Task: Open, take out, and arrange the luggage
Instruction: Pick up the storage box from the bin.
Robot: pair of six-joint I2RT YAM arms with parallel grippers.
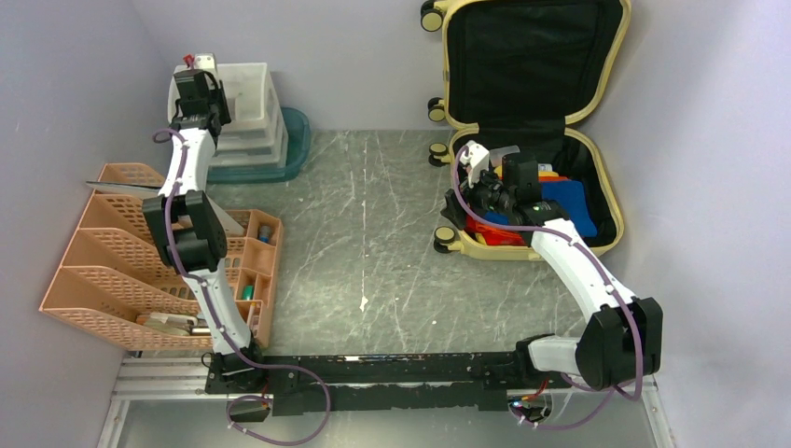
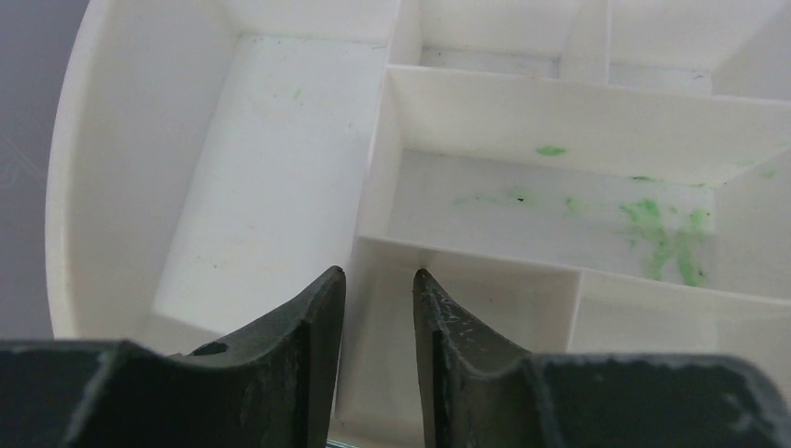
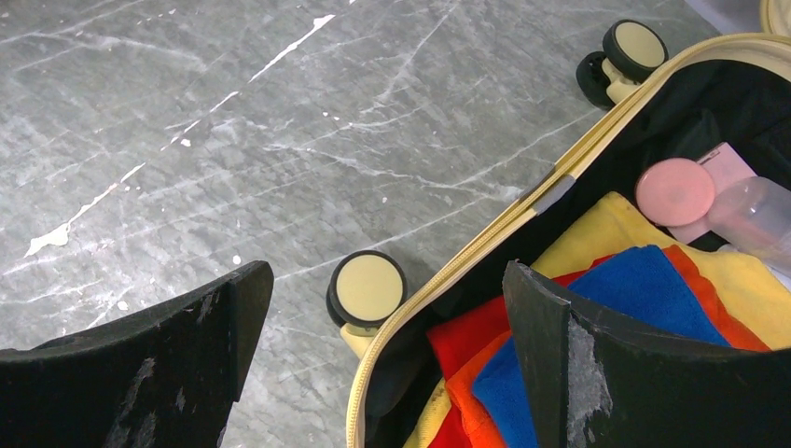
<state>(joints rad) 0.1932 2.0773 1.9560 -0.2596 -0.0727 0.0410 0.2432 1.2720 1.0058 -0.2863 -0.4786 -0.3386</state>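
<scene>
Upper left of top view: left gripper (image 2: pixel 378 273) over the white drawer unit (image 1: pixel 250 110), pointed down into its compartments. Fingers close together with a narrow gap, a white compartment wall between them. Only bare white dividers with green smears in the left wrist view. Teal tray (image 1: pixel 297 140) under the unit, orange rack (image 1: pixel 112 271) below it along the left edge. Well apart from the luggage, with the whole grey table (image 1: pixel 373 233) between.

Upper right of top view: luggage (image 1: pixel 534 61) already open, lid upright against the back wall, lower shell flat on the table. Wheels all at the left end, so long axis judged left to right across the frame. Still packed, with nothing from it seen out on the table.

Right gripper (image 3: pixel 387 275) at the shell's near-left corner, fingers spread wide and empty. Straddling the zipper rim in the right wrist view: left finger over bare table, right finger over the folded cloths. One wheel (image 3: pixel 368 287) directly between the fingers. Contents all to the right of the gap: blue cloth (image 3: pixel 644 280) on red, orange and yellow ones, pink round lid (image 3: pixel 674 191) and clear bottle (image 3: pixel 760 215) at the upper right.

Judgement: opening done, unpacking in hand, right arm far nearer. Needs a shift right over the cloths before closing, otherwise rim or wheel caught instead.
</scene>
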